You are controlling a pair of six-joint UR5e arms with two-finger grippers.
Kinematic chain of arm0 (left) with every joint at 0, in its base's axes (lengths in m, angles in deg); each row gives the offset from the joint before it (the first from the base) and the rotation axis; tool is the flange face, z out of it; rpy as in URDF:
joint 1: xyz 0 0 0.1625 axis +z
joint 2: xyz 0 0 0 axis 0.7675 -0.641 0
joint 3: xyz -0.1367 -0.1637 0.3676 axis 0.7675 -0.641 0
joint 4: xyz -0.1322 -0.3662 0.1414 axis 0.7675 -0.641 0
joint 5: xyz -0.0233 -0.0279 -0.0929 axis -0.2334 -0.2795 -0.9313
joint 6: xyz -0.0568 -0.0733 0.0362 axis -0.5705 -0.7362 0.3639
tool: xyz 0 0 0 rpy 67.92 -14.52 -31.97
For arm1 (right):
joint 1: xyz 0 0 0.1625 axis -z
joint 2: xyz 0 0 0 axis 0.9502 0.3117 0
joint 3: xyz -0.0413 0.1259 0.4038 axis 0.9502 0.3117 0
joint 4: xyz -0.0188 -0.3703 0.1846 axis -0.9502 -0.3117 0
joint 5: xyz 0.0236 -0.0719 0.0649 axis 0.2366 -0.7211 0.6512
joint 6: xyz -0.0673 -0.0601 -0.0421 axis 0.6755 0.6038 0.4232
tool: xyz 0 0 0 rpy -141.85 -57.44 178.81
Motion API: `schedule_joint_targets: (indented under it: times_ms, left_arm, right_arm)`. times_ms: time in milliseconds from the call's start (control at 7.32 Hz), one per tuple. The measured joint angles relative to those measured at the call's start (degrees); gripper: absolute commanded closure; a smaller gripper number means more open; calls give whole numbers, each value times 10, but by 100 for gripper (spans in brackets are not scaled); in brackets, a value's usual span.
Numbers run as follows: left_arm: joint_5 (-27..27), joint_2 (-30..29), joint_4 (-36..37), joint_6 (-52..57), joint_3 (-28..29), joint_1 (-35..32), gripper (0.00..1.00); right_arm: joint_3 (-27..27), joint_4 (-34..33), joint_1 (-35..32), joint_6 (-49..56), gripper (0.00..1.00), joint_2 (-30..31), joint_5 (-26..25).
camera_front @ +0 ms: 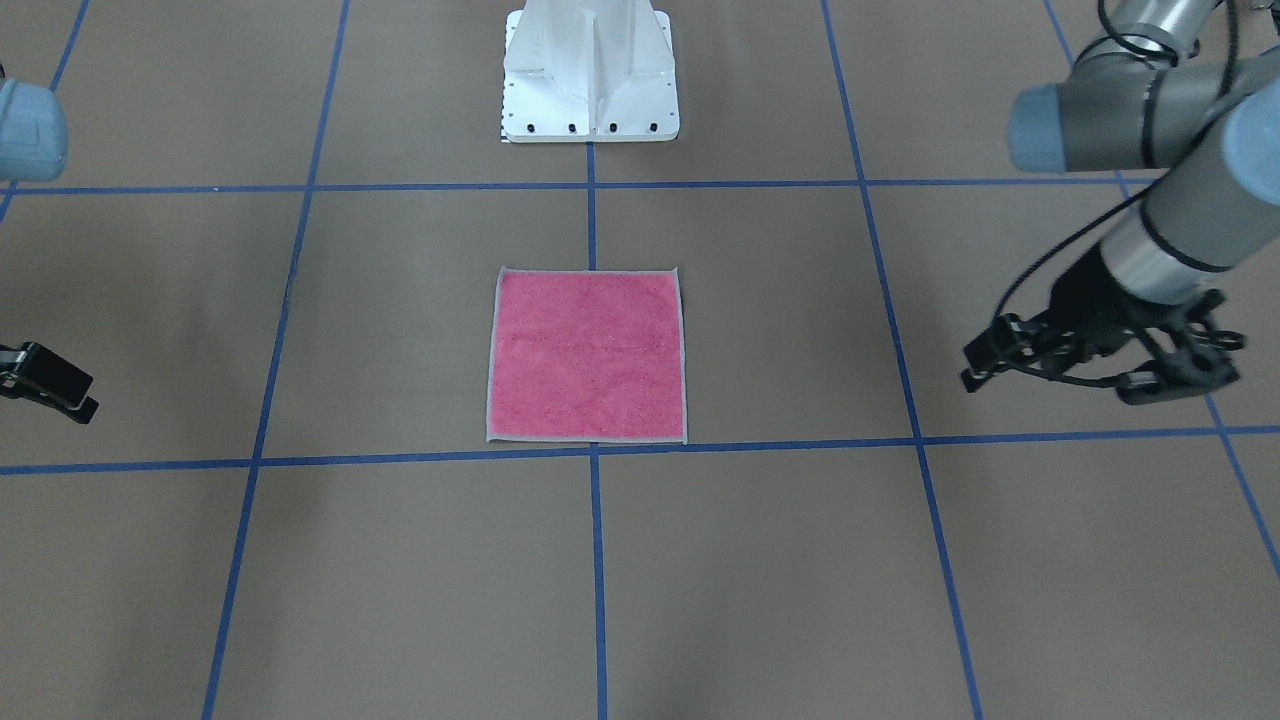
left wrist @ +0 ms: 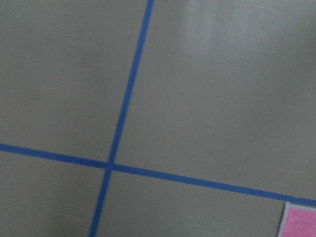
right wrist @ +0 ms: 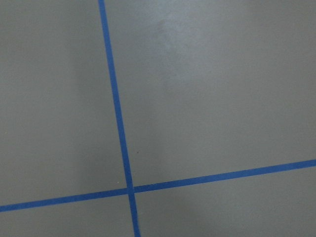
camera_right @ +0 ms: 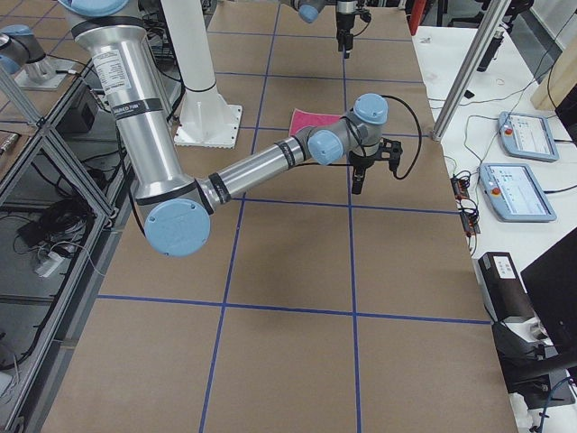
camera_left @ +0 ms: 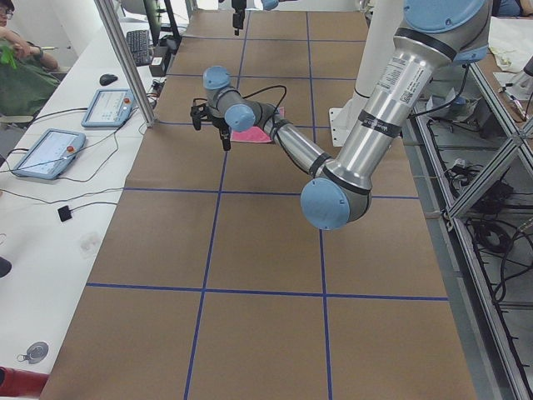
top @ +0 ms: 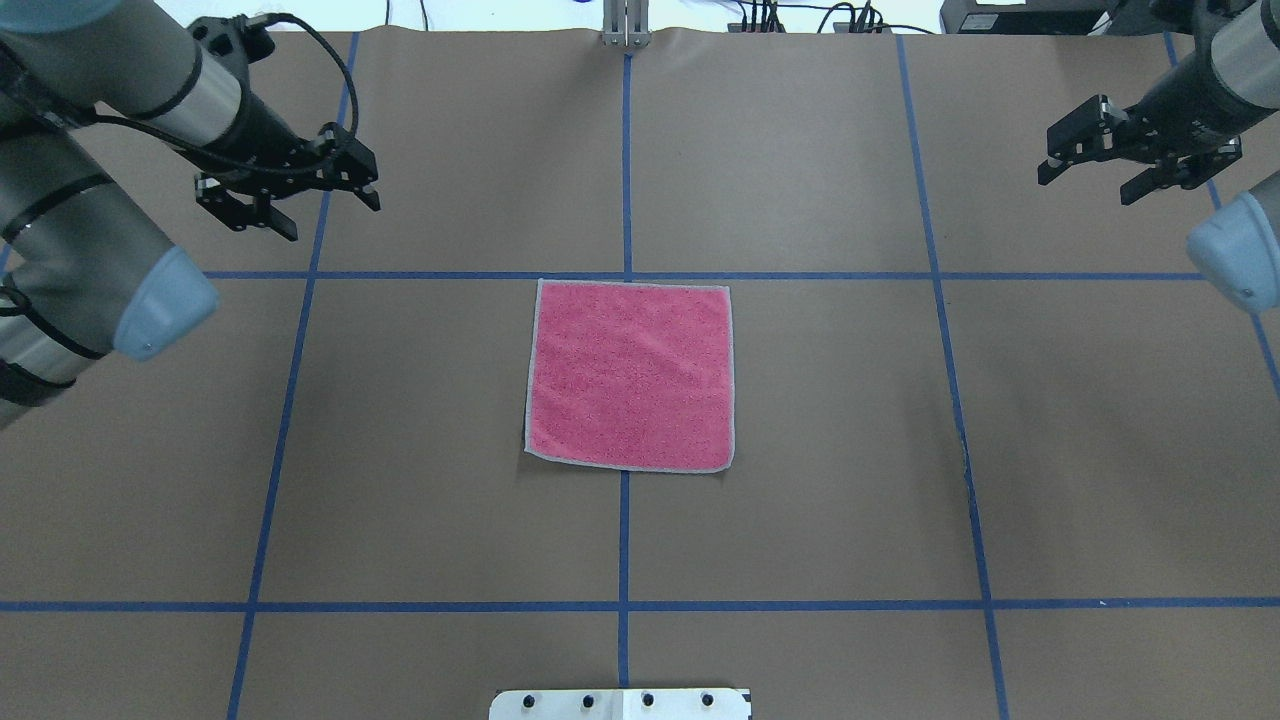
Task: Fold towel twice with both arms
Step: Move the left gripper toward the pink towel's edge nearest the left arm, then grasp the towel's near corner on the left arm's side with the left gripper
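Squarely across the centre blue tape line, the small square pink terry towel lies flat on the brown paper-covered table, pink face up. Its edges run parallel to the grid, and no side is longer. The black two-finger left gripper hangs far left and the right gripper far right, both well apart from the towel, spread and empty.

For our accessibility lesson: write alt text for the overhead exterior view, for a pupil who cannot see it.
A pink towel lies flat and unfolded at the centre of a brown table gridded with blue tape. The left gripper and right gripper hover at the far side, fingers open, both clear of it.
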Motion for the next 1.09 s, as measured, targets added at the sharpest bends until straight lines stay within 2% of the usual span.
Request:
schedule_joint_targets:
  times_ms: [273, 410, 683, 956, 1093]
  left_arm:
    - [33, -7, -78, -106, 5, 66, 0]
    - [48, -12, -95, -126, 6, 94, 0]
    - [72, -21, -127, -137, 15, 139, 0]
    - [126, -24, -137, -149, 19, 188, 1]
    - [145, -25, -137, -160, 22, 209, 6]
  right_arm:
    - [5, 13, 5, -30, 0, -4, 59]
    - [4, 19, 13, -42, 0, -7, 68]
    - [5, 71, 29, -55, 0, -6, 70]
    - [2, 98, 47, -68, 0, -2, 67]
    - [1, 105, 58, -70, 0, -2, 66]
